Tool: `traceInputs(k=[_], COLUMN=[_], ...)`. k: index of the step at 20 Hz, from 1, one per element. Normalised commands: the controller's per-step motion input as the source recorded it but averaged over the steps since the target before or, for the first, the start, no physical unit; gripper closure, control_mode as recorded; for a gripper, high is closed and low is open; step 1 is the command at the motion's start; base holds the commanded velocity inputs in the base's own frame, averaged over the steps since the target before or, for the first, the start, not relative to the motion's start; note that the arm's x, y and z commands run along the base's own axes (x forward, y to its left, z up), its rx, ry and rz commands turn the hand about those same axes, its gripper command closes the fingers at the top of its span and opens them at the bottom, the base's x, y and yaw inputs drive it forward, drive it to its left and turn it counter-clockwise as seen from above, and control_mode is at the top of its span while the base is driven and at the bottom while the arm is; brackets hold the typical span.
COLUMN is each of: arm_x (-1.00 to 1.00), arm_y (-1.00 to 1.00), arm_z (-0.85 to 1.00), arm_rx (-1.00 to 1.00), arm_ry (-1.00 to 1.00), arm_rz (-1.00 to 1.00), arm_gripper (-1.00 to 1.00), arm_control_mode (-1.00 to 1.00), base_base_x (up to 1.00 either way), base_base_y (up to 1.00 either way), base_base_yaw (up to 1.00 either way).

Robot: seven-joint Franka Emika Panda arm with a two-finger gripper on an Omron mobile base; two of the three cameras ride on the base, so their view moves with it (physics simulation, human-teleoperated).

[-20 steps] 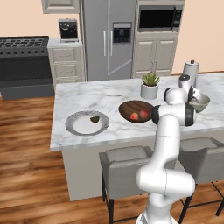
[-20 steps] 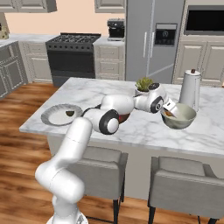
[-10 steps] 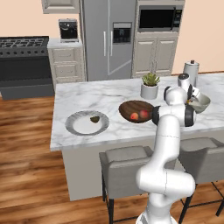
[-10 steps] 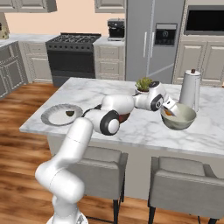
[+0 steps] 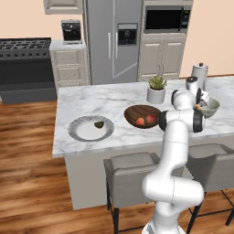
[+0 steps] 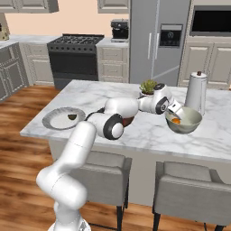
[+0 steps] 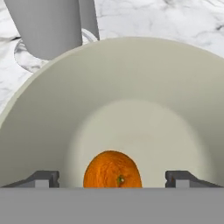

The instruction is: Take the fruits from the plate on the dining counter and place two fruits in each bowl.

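Over the pale bowl point(image 6: 183, 121) at the far right of the counter point(image 5: 109, 103), your hand point(image 7: 112, 178) hangs with its two tips spread wide apart; nothing is pinched between them; the orange fruit point(image 7: 112, 169) lies low in the bowl between the tips, and whether it touches them I cannot tell. The dark green fruit point(image 5: 98, 124) sits alone on the plate point(image 5: 80, 132), well apart from you; the red fruit point(image 5: 150, 119) and the reddish-brown one point(image 5: 140, 121) lie together in the brown bowl point(image 5: 135, 112).

Here is what could go wrong; if you lift out crooked, a tip may catch the bowl's rim and tip it, and the orange could roll out; the tall grey jug point(image 6: 196, 92) stands just beside the bowl, so a wide swing could knock it; the plant pot point(image 5: 156, 94) is near your way back to the plate, so pass above it; the last fruit is small and round, so a poor pinch may send it rolling off the plate.
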Motion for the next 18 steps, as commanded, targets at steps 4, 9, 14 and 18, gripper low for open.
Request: traceInputs(k=[4,9,14,18], arm_x=[-0.46,-0.91,-0.91,-0.46], arm_y=[0.04,0.36,0.93,1.0], arm_z=[0.13,0.33,0.06,0.38], arm_rx=[0.0,-0.01,-0.07,-0.01], arm_ry=[0.0,-0.03,-0.09,-0.2], arm_rz=[0.0,0.0,0.01,0.06], arm_gripper=[-1.0,-1.0,-1.0,-1.0], arm_control_mode=[-1.0,-1.0,-1.0,-1.0], base_base_x=[0.0,0.0,0.0,0.0], base_base_y=[0.0,0.0,0.0,0.0], base_base_yaw=[0.0,0.0,0.0,0.0])
